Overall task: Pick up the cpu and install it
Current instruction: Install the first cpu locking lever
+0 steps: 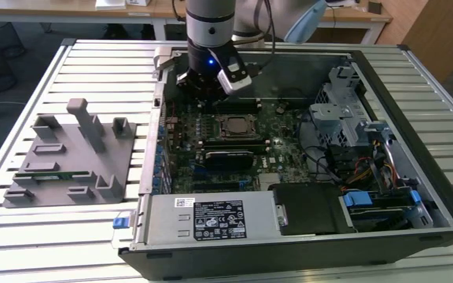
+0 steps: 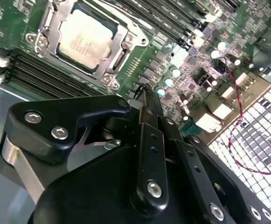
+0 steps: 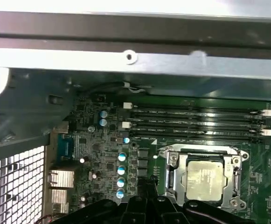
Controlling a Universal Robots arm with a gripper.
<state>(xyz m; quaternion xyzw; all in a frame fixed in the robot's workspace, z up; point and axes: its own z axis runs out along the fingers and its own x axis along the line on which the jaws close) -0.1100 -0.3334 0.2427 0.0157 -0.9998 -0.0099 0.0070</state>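
Note:
The cpu (image 1: 233, 125) lies flat in its socket on the green motherboard (image 1: 278, 127) inside the open computer case. Its silvery top shows in both wrist views (image 2: 85, 38) (image 3: 205, 179), framed by the socket's metal bracket. My gripper (image 1: 201, 87) hangs over the board's rear part on the exterior view's left, a short way from the socket and apart from the cpu. In both wrist views its black fingers (image 2: 145, 109) (image 3: 147, 183) stand pressed together with nothing between them.
Black memory slots (image 3: 196, 122) run between the socket and the case's rear wall (image 3: 135, 58). A grey fixture (image 1: 69, 159) holding a green memory stick (image 1: 49, 175) stands on the slatted table at the exterior view's left. The power supply (image 1: 210, 219) and drive cage (image 1: 344, 112) crowd the case.

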